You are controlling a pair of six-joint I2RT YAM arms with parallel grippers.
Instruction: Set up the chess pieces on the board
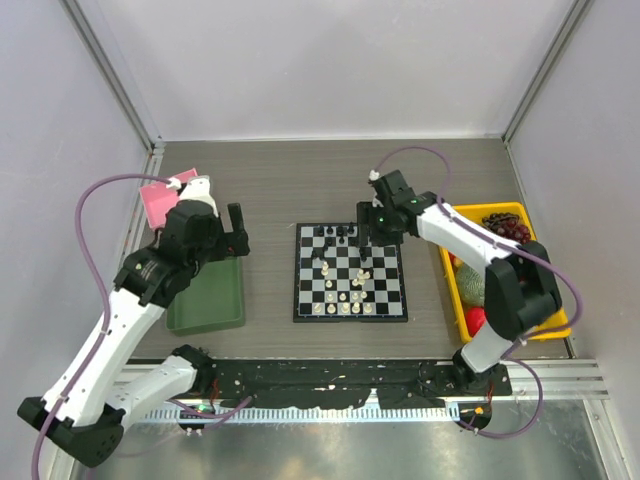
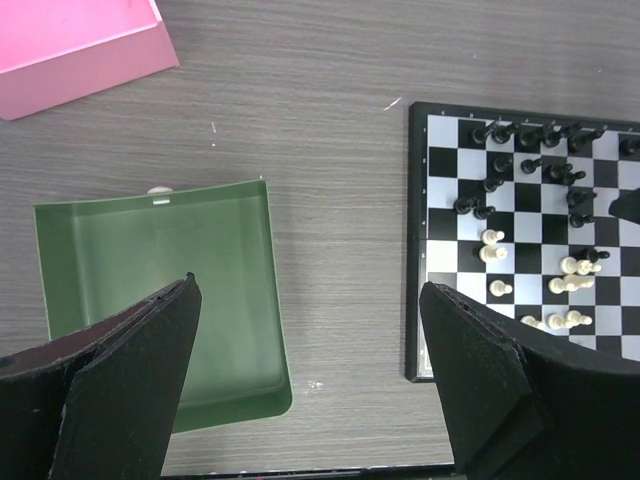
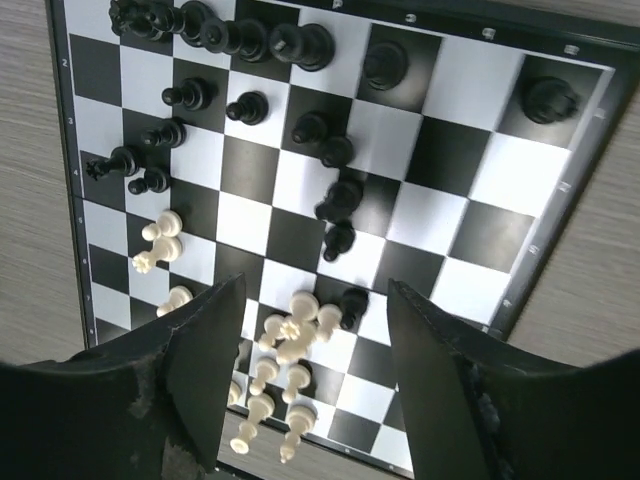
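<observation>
Right gripper (image 3: 312, 300) half open, empty, above board (image 3: 455, 225); crowded white pieces (image 3: 295, 330) just below, between jaws. Risk: jaw knocks neighbours when closing. Left gripper (image 2: 310, 290) wide, empty, board at its right.

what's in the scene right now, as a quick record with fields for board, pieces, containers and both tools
board: flat, between green tray and yellow bin
black pieces: several along the far edge, others scattered mid-board
white pieces: mostly in two rows along the near edge, a few bunched loosely mid-board
green tray: left of the board
pink box: beyond the green tray
yellow bin: right of the board
left tool: open, holding nothing, over the gap between tray and board
right tool: open, holding nothing, above the board
setup: unfinished
</observation>
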